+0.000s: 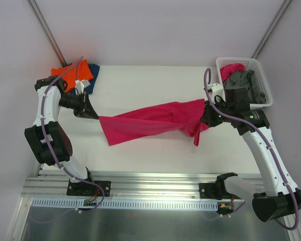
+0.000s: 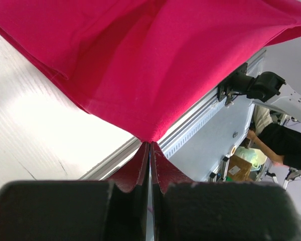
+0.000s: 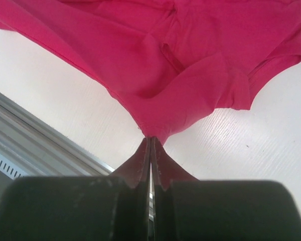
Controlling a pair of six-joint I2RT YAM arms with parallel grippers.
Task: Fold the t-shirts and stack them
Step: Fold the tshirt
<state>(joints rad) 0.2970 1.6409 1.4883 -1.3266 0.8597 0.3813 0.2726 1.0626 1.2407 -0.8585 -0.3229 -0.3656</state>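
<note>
The surface (image 1: 155, 83) is a white board with a faint grain; a ribbed metal rail (image 1: 155, 183) runs along its near edge, where both arms are bolted. Pale, plain walls (image 1: 155, 30) close in behind it, and two dark struts (image 1: 44, 29) slant away from the back corners.

The pink shirt (image 1: 155, 120) hangs stretched across the middle of the surface, held at both ends. The left tool (image 2: 149, 145) is pressed together on a corner of its cloth; the right tool (image 3: 150, 139) is likewise pressed together, pinching a bunched fold near a sleeve. A loose flap droops just beside the right tool; whether the lower edge rests on the surface I cannot tell.

At the far left corner lies an orange shirt (image 1: 70, 74), touching a dark blue shirt (image 1: 94, 71) that shows at its right side. At the far right corner stands a white lattice basket (image 1: 239, 59) – inside it a grey shirt (image 1: 247, 83) and a bit of pink cloth (image 1: 232, 69).

The left wrist view looks past the rail into the room: a grey-blue panel, a cardboard box (image 2: 237, 165), and someone in a dark top (image 2: 291, 145).
</note>
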